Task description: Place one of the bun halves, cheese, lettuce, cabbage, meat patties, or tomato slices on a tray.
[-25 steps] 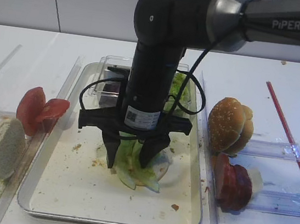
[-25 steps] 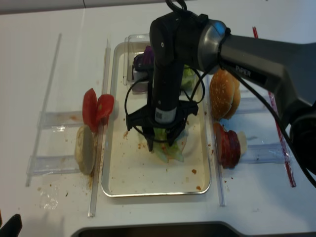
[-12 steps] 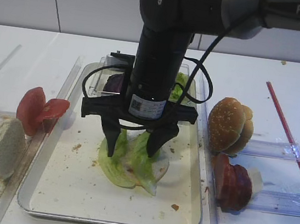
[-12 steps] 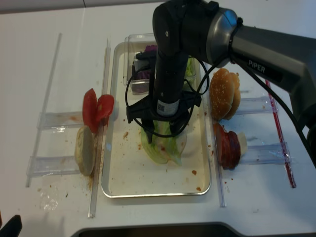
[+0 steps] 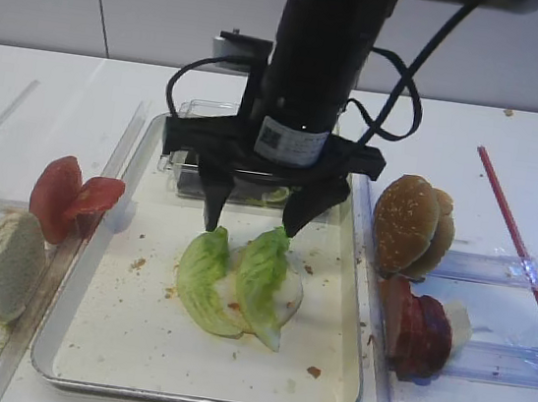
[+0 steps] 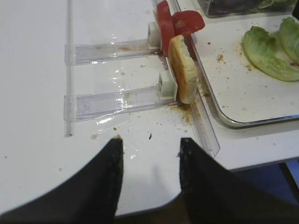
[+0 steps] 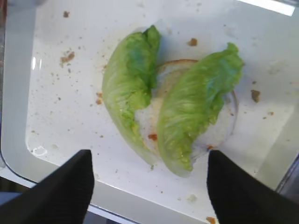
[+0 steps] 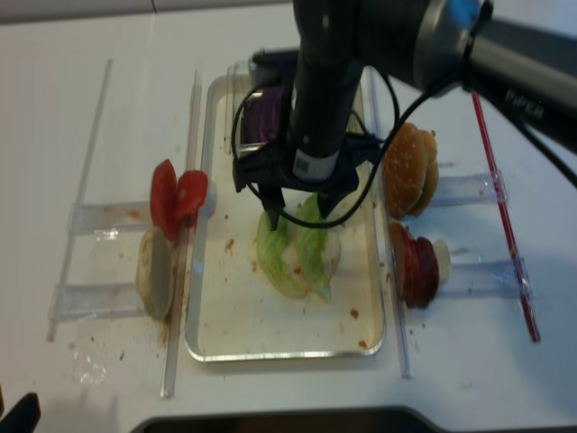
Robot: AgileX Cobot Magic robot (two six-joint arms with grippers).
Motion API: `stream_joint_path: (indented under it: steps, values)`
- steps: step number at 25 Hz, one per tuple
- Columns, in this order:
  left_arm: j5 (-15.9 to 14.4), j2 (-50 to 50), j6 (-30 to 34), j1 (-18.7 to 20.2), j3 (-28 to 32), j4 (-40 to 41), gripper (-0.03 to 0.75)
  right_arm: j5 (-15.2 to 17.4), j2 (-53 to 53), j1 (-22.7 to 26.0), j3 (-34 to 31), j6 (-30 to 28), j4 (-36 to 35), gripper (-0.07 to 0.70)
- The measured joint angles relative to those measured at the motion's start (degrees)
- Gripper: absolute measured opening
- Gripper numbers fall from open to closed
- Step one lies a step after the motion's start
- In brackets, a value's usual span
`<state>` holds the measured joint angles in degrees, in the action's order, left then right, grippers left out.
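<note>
Two light green lettuce leaves (image 5: 205, 270) (image 7: 127, 88) lie side by side over a pale flat bun half (image 5: 291, 293) (image 7: 148, 116) in the middle of the tray (image 5: 193, 401) (image 8: 270, 354). My right gripper (image 5: 255, 217) (image 7: 150, 154) (image 8: 296, 206) hangs just above them, pointing down, open and holding nothing. The leaves are not touched by either finger. My left gripper (image 6: 150, 140) is open over the bare table near its front edge, left of the tray, with nothing between its fingers.
Tomato slices (image 5: 71, 195) and another bun half (image 5: 8, 264) stand in clear racks left of the tray. Sesame bun tops (image 5: 410, 225) and meat patties (image 5: 416, 329) stand in racks on the right. Purple cabbage (image 8: 266, 117) sits in a clear box at the tray's far end. A red stick (image 5: 521, 244) lies far right.
My right gripper has risen off the tray and its jaws have spread wider. The lettuce it was down around now lies free on the bun half.
</note>
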<state>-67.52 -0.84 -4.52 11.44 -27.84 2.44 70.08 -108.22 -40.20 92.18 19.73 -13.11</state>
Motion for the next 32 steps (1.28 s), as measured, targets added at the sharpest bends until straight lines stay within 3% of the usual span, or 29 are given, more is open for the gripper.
stream_joint_path:
  steps: [11,32]
  values:
    - [0.00,0.00,0.00,0.00,0.00,0.00,0.286,0.45,6.30,10.03,-0.40,-2.09,1.26,0.548]
    - [0.00,0.00,0.00,0.00,0.00,0.00,0.286,1.10,13.73,31.40,-0.49,-14.14,5.58,0.548]
